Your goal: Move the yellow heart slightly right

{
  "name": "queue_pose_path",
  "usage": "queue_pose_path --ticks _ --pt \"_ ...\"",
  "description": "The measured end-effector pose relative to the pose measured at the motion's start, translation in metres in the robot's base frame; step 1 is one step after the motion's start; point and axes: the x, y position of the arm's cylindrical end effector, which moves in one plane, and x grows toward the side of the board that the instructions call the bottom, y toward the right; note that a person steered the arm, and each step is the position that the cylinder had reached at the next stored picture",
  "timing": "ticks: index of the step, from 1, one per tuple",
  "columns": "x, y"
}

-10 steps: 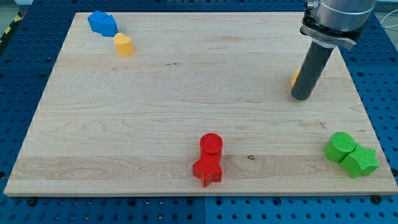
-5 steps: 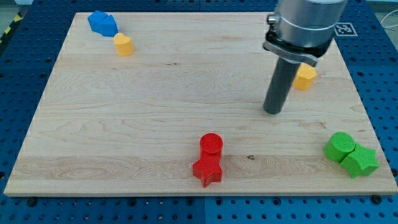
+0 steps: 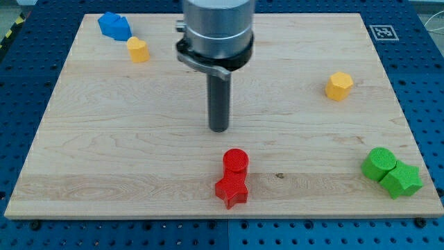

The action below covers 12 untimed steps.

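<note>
The yellow heart [image 3: 139, 50] lies near the view's top left of the wooden board [image 3: 104, 139], just below and right of a blue block [image 3: 114, 26]. My tip [image 3: 218, 128] rests on the board near its middle, well to the right of and below the heart, and a short way above the red cylinder [image 3: 235, 161].
A red star [image 3: 232, 190] touches the red cylinder near the bottom edge. A yellow hexagon [image 3: 339, 86] lies at the right. A green cylinder [image 3: 379, 164] and a green star [image 3: 402, 180] sit together at the bottom right corner.
My tip has slid left across the board, from beside the yellow hexagon to the board's middle. No block has moved.
</note>
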Motion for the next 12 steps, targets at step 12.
queue_pose_path --ticks 12 --pt "-0.168 -0.193"
